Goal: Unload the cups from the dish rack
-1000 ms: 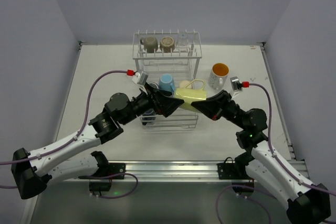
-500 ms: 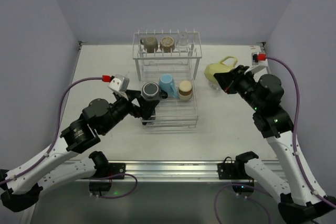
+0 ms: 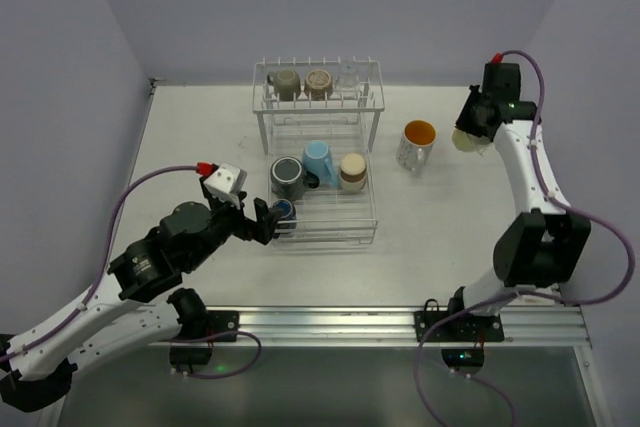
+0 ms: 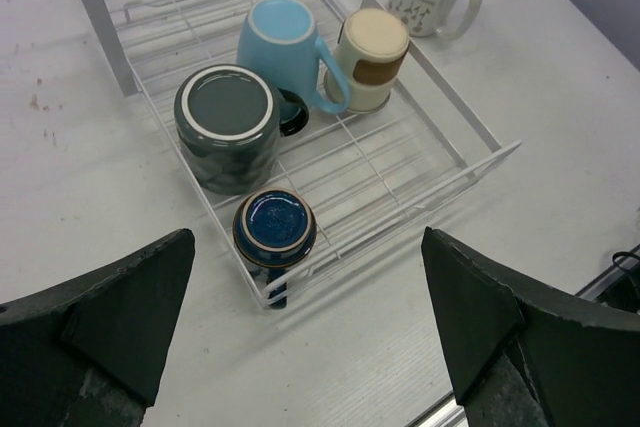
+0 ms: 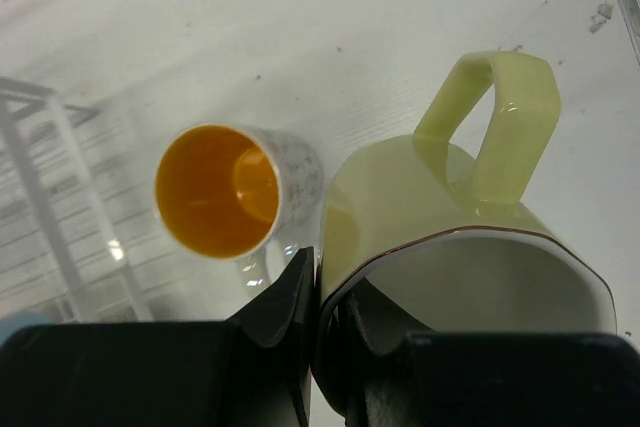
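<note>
Spanning most of the top view, white table carries the white wire dish rack at centre-rear, 2 tiers. L gripper hangs by rack's near-left corner, jaws spread wide, nothing btwn them. R gripper is out at table's far-right side, pinched on the wall of a pale yellow-green cup, one finger inside, one outside; can't tell if cup touches table.

Cups total 9: 1 held, 1 on table, 4 in lower basket, 3 on upper shelf.
- On table, right of rack: white mug, orange inside, upright, small printed pattern too fine to read.
- Lower basket, base-up: dark green cup, light blue cup, tan cup w/ brown band, small dark blue cup at near-left corner.
- Upper shelf: olive cup, brown cup, clear glass.
</note>
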Available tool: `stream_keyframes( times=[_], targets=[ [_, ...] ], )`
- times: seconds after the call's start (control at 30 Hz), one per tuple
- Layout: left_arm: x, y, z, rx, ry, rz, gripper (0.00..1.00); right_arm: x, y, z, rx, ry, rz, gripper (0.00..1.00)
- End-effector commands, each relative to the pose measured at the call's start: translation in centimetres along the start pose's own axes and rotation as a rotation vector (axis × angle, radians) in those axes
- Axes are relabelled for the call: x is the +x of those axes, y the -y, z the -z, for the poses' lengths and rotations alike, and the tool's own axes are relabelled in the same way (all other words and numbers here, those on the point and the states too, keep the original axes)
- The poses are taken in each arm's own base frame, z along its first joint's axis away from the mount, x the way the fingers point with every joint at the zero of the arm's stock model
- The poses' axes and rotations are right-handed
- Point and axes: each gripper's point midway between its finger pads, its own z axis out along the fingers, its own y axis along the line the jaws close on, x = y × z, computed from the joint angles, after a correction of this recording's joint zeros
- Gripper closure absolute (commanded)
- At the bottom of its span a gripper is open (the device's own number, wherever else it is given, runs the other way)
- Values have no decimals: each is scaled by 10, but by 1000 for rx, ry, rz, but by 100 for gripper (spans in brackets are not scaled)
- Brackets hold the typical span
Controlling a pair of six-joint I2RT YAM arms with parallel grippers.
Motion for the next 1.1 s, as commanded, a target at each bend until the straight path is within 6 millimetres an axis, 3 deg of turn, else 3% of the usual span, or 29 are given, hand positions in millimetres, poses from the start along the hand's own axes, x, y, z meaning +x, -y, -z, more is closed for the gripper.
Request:
stream_keyframes(
  times=[0.0,0.03,0.1,0.23,0.33,0.57,0.63,0.67,0.7,0.8,1.0,1.07],
  targets=[
    [0,-8,5,-32,-36,-71,0,-14,16,-32,77,-36,45,100],
    [5,-10,4,-37,-45,-76,0,-17,15,-40,75,-43,44,100],
    [9,-13,1,-49,-41,-86,0,-2,20,-70,93,-111,46,100],
    [20,-11,-5,-35,-54,-91,0,8,18,-101,88,-176,46,100],
    [23,-12,-7,-43,-60,-92,0,15,17,-116,90,-217,50,100],
    [33,-10,-15,-40,-105,-105,0,28,17,-129,102,-251,46,100],
    [36,-9,-18,-41,-121,-111,0,32,18,-130,125,-264,64,93],
    [37,-10,-18,-45,-129,-114,0,34,17,-131,130,-269,75,86],
    [38,-10,-19,-47,-136,-115,0,34,16,-130,134,-264,79,73],
    [42,-8,-22,-45,-163,-115,0,24,7,-121,104,-222,67,55],
    [44,1,-31,-30,-207,-100,1,-7,-10,-87,34,-99,14,48],
    [41,5,-34,-25,-213,-94,3,-15,-15,-64,-3,-44,-12,42]
  ],
)
